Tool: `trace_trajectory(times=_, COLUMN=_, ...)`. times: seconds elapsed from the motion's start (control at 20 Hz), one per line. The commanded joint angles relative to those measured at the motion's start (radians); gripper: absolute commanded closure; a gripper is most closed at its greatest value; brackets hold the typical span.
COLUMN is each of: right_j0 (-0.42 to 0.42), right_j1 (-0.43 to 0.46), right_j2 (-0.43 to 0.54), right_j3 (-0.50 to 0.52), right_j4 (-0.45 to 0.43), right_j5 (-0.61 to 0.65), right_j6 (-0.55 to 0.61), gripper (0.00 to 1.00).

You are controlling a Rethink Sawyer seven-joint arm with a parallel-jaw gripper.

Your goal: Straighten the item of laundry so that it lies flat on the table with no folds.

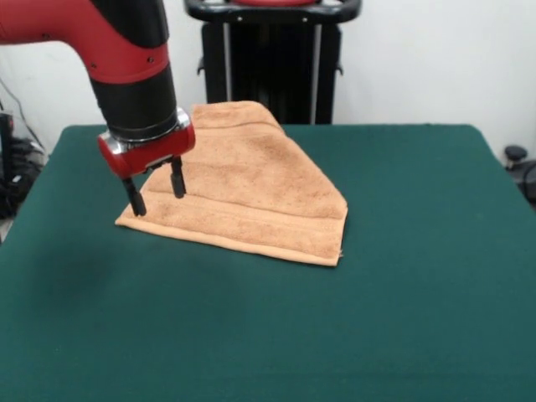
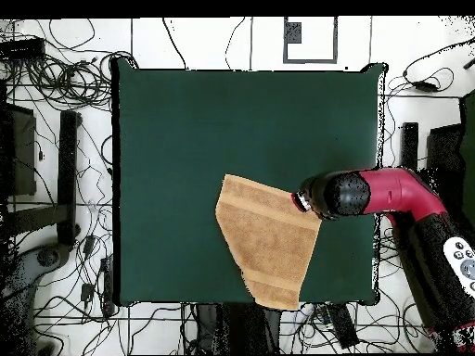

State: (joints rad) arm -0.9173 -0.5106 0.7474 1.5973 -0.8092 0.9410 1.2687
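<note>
front view: you see the fingers (image 1: 156,194) spread apart and gripping nothing, poised over the picture-left corner of the towel (image 1: 251,188), which lies folded into a rough triangle on the tabletop (image 1: 402,293), its far tip at the pedestal-side edge. the towel's bulk extends picture-right from the fingers, so the unfolding probably needs a grasp at this corner.
</note>
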Motion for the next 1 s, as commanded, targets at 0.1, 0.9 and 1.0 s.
trace_trajectory(times=0.1, right_j0=0.016, right_j1=0.072, right_j2=0.038, right_j3=-0.015, right_j4=-0.080, right_j5=-0.043, right_j6=-0.343, gripper=0.00)
trace_trajectory(times=0.9, right_j0=0.046, right_j1=-0.011, right_j2=0.073, right_j3=-0.008, right_j4=-0.061, right_j5=0.032, right_j6=-0.348, gripper=0.00)
trace_trajectory(times=1.0, right_j0=0.052, right_j1=-0.018, right_j2=0.073, right_j3=-0.011, right_j4=-0.057, right_j5=0.043, right_j6=-0.348, gripper=0.00)
